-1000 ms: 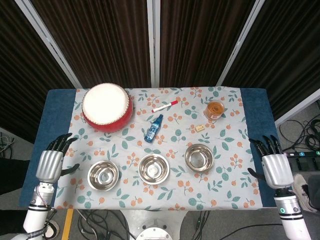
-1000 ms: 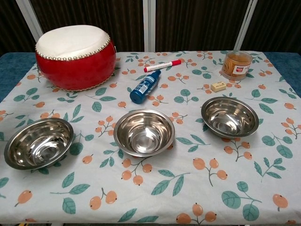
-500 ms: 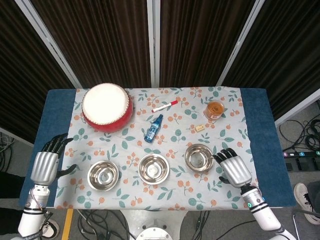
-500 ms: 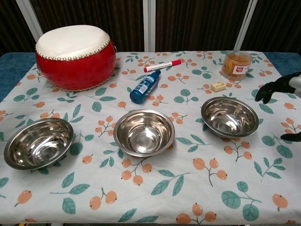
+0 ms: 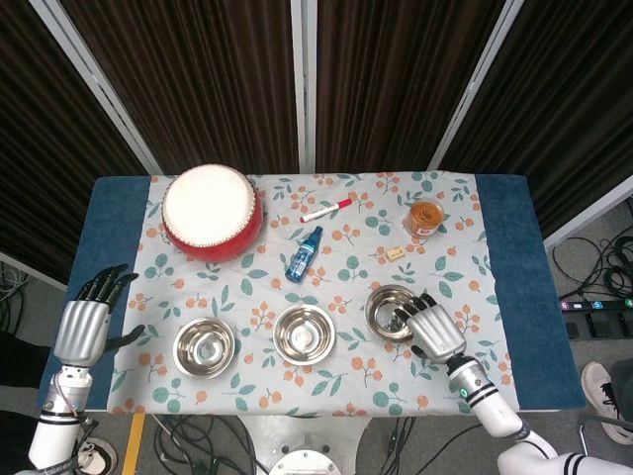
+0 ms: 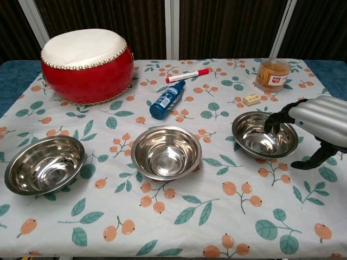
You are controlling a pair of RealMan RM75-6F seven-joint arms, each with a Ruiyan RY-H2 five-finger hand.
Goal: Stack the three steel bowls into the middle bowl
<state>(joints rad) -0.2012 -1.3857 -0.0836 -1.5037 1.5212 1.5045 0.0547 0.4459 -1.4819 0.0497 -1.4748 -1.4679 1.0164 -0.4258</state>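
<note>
Three steel bowls stand in a row near the table's front edge: a left bowl point(image 5: 205, 347) point(image 6: 44, 164), a middle bowl point(image 5: 304, 333) point(image 6: 166, 151) and a right bowl point(image 5: 389, 311) point(image 6: 264, 134). All three hold nothing. My right hand point(image 5: 431, 330) point(image 6: 314, 122) is at the right bowl's near right rim, fingers spread and reaching over the rim, thumb outside it; it grips nothing. My left hand point(image 5: 85, 326) hangs open off the table's left edge, away from the left bowl, and is out of the chest view.
A red drum point(image 5: 212, 211) point(image 6: 86, 64) stands at the back left. A blue bottle point(image 5: 305, 253) point(image 6: 167, 99) and a red marker point(image 5: 325, 210) point(image 6: 187, 75) lie behind the middle bowl. An orange jar point(image 5: 424, 218) point(image 6: 272, 74) and a small eraser point(image 5: 396, 252) point(image 6: 252, 99) sit behind the right bowl.
My right hand has swung in from beyond the table's right edge to the right bowl's rim. My left hand has barely moved. The bowls have not moved.
</note>
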